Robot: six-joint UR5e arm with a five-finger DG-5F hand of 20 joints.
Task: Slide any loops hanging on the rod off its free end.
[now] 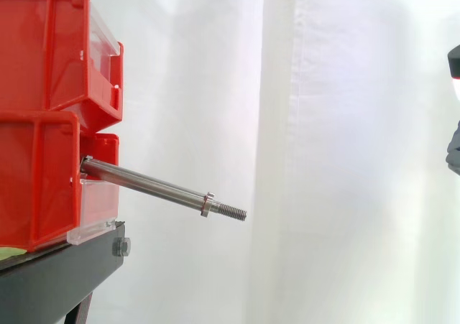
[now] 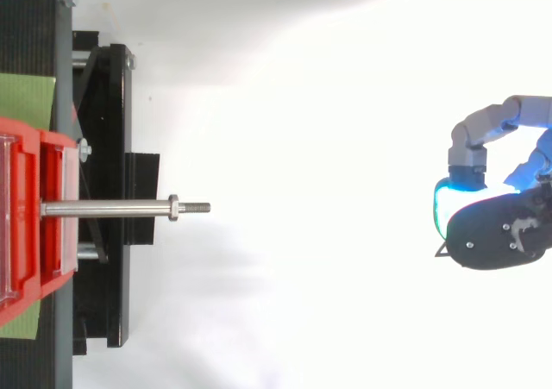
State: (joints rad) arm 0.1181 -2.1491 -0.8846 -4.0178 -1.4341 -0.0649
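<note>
Rod [image 1: 151,185] slopes down rightward, threaded end free; hand [image 2: 500,229] curled, empty, well apart

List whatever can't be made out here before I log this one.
- The hand: cut off by the right edge in both views.
- The rod: its fixed end is hidden by the wall of the lower red bin in the side view, and under the upper bin in the top view.
- Bin contents: hidden by red walls, side view; cut by the left edge, top view.
</note>
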